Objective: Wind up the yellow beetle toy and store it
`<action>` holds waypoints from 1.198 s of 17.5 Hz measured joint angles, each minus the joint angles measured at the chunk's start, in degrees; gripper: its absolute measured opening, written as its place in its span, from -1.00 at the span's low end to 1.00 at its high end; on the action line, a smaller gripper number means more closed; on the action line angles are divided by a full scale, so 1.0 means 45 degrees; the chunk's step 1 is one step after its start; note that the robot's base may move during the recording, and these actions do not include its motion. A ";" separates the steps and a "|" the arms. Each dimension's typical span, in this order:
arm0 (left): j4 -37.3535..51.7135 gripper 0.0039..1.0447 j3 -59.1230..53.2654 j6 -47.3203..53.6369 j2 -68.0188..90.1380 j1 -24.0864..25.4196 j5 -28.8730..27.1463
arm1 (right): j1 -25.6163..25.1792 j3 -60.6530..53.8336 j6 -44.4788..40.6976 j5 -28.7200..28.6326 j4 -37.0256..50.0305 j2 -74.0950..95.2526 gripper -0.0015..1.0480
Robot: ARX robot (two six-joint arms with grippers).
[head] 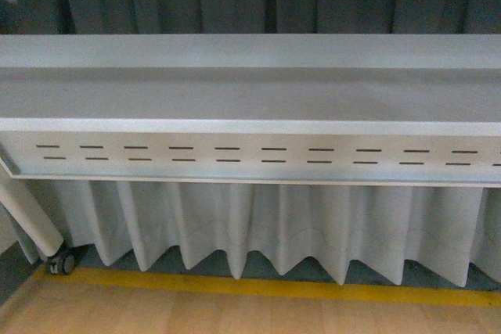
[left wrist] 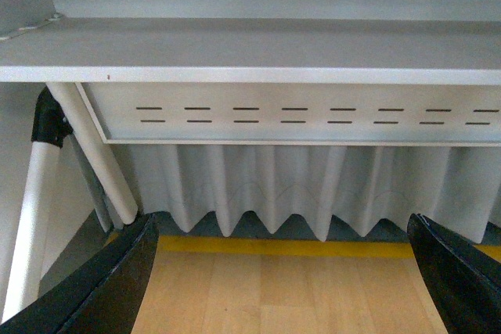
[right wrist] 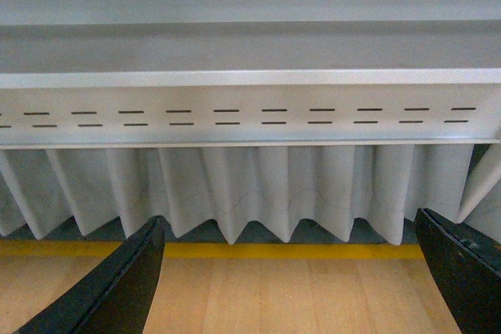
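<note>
Yellow beetle toy: not in any view; not seen on the grey table (head: 250,91).
Left gripper (left wrist: 282,271): fingers wide apart, empty.
Right gripper (right wrist: 290,271): fingers wide apart, empty.
Below: white cloth (head: 274,224), yellow line (head: 274,287).
Do well: find the toy first, then reach slowly with fingers apart.

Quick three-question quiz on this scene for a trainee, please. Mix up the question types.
1. True or false: the yellow beetle toy shows in at least one view.
2. Pick one: the left gripper and right gripper have jaws that are A) shut on something, B) open and empty, C) out of view.
3. Fill in: the stripe below the curtain is coloured ____.
Key: 1 false; 2 B; 3 yellow.
</note>
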 joint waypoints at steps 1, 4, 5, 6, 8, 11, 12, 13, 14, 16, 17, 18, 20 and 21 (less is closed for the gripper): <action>0.0000 0.88 0.0000 0.0000 0.0000 0.0000 0.0000 | 0.0000 0.0000 0.0000 0.0000 0.0000 0.0000 0.87; 0.0000 0.88 0.0000 0.0000 0.0000 0.0000 0.0000 | 0.0000 0.0000 0.0000 0.0000 0.0000 0.0000 0.87; 0.0000 0.88 0.0000 0.0000 0.0000 0.0000 0.0000 | 0.0000 0.0000 0.0000 0.0000 0.0000 0.0000 0.87; 0.0000 0.88 0.0000 0.0000 0.0000 0.0000 0.0000 | 0.0000 0.0000 0.0000 0.0000 0.0000 0.0000 0.87; 0.0000 0.88 0.0000 0.0000 0.0000 0.0000 0.0000 | 0.0000 0.0000 0.0000 0.0000 0.0000 0.0000 0.87; 0.0000 0.88 0.0000 0.0000 0.0000 0.0000 0.0000 | 0.0000 0.0000 0.0000 0.0000 0.0000 0.0000 0.87; 0.0000 0.88 0.0000 0.0000 0.0000 0.0000 0.0000 | 0.0000 0.0000 0.0000 0.0000 0.0000 0.0000 0.87; 0.0000 0.88 0.0000 0.0000 0.0000 0.0000 0.0000 | 0.0000 0.0000 0.0000 0.0000 0.0000 0.0000 0.87; 0.0000 0.88 0.0000 0.0000 0.0000 0.0000 0.0000 | 0.0000 0.0000 0.0000 0.0000 0.0000 0.0000 0.87; 0.0000 0.88 0.0000 0.0000 0.0000 0.0000 0.0000 | 0.0000 0.0000 0.0000 0.0000 0.0000 0.0000 0.87; 0.0000 0.88 0.0000 0.0000 0.0000 0.0000 0.0000 | 0.0000 0.0000 0.0000 0.0000 0.0000 0.0000 0.87; 0.0000 0.88 0.0000 0.0000 0.0000 0.0000 0.0000 | 0.0000 0.0000 0.0000 0.0000 -0.0005 0.0000 0.87; 0.0000 0.88 0.0000 0.0000 0.0000 0.0000 0.0000 | 0.0000 0.0000 0.0000 0.0000 0.0000 0.0000 0.87; 0.0000 0.88 0.0000 0.0000 0.0000 0.0000 0.0000 | 0.0000 0.0000 0.0000 0.0000 0.0000 0.0000 0.87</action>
